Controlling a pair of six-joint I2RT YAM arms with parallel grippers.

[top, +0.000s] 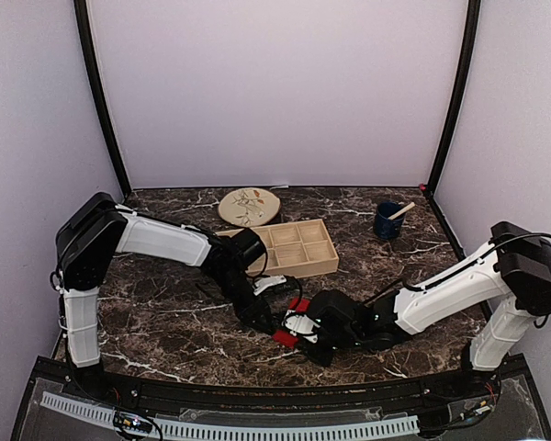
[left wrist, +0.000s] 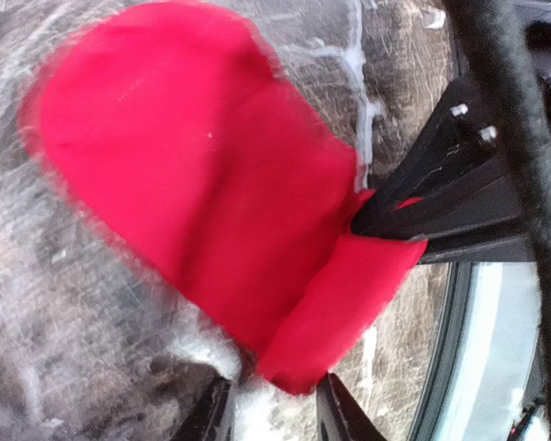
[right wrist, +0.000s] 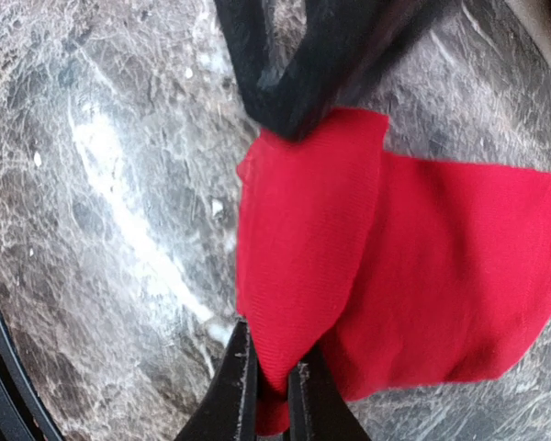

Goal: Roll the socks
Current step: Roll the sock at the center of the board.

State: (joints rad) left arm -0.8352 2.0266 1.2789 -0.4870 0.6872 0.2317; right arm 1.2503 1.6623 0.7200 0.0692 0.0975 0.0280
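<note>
sock (left wrist: pixel 184 184): red knit, lay folded near front edge of counter (top: pixel 165 317)
right pincer (right wrist: pixel 274 381): pinched the fold
left pincer (left wrist: pixel 271 409): stood open at fold
behind: wooden tray (top: pixel 298 246), plate (top: pixel 250 206), cup (top: pixel 388 221)

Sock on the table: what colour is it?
The sock is bright red; right wrist view shows it best.
</note>
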